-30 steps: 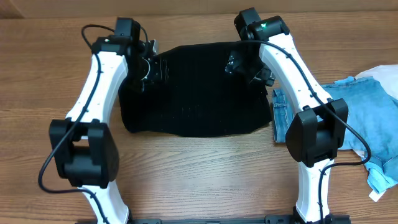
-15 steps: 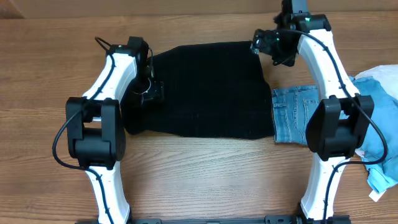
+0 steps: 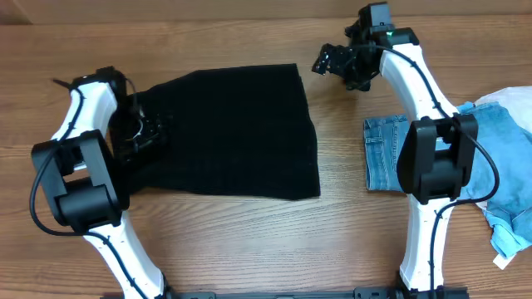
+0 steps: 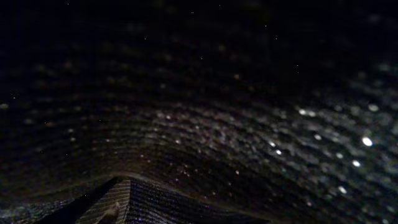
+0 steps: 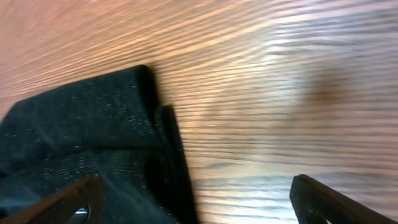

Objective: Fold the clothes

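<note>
Right jaws gape empty above the table; left jaws unreadable, their camera filled by the black garment.

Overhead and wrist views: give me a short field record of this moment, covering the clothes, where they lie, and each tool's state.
black garment: flat on table, left of centre
denim: folded, right of garment, not touching it
blue cloth: heaped at right edge
left tool: at garment's left edge; opening not visible, its camera sees only black knit
right tool: open, empty, past garment's top right corner
</note>
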